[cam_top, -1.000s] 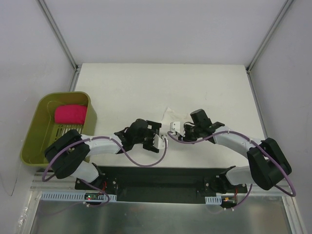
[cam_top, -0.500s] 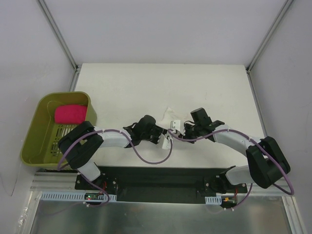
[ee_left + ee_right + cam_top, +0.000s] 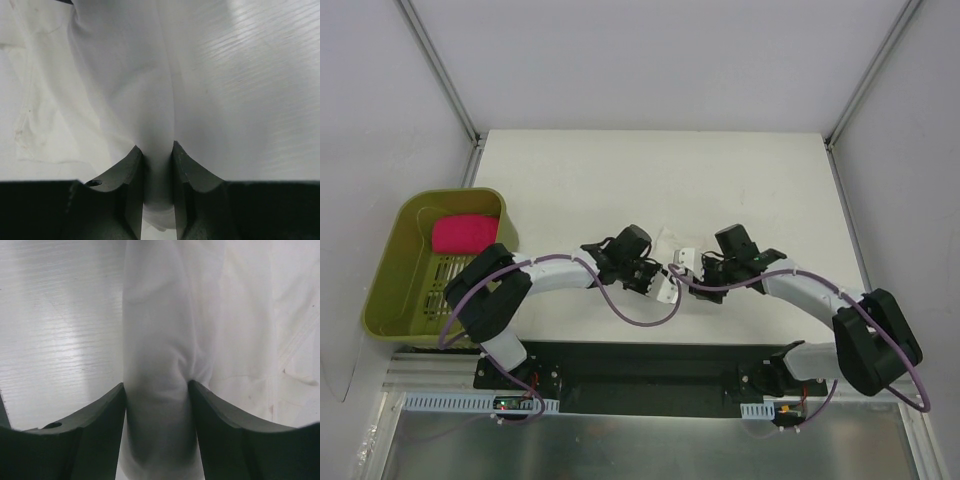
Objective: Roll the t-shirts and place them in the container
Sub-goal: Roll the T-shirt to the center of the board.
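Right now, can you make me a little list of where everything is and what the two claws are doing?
left gripper: pinching a thin fold of the shirt
right gripper: opening around a thicker fold of the shirt
shirt: white, crumpled on the table between both grippers, not rolled yet
pink roll: lying in the far end of the bin
bin: green, beside the table's left edge

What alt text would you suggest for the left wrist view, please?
The left gripper, seen close up, pinches a raised fold of the white t-shirt between its two dark fingers. Rumpled cloth spreads to the left; the pale table shows on the right.
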Tool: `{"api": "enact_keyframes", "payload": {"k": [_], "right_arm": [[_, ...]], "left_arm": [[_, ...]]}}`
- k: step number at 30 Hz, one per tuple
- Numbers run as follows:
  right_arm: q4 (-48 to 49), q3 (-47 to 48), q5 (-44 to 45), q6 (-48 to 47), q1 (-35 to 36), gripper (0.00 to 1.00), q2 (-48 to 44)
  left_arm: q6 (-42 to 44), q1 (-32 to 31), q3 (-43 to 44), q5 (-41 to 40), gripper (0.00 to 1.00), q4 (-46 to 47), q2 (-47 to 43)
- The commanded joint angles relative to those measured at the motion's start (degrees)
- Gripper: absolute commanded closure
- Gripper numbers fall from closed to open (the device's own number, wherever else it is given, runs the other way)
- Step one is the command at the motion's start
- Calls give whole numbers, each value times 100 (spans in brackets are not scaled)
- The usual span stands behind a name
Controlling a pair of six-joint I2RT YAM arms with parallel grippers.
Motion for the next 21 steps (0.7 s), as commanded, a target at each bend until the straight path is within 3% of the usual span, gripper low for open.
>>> {"api": "enact_keyframes", "payload": {"k": [1,5,11,15,17,21], "right_arm": [[-1433,-527,77,-460,353,43,-204],[-1109,-1001,506,-522,801,43,-713],[-370,-1530,1088,-328,1312,54,-1163],[-544,-1303,957,-285,1338,83,-952],[-834,-1127,669,-153,1216,88,-855],[-1808,-827,-368,-222,750,90,-1057]], "left_arm": [[-618,156,252,283,90,-387,-52],[-653,147,138,371,97,-388,-166],[-469,112,-196,415,100,-203,-351],[-513,94,-232,442,100,-264,-412],[-399,94,82,686,100,-1000,-430],[-574,217,751,1372,100,-2450,-343]]}}
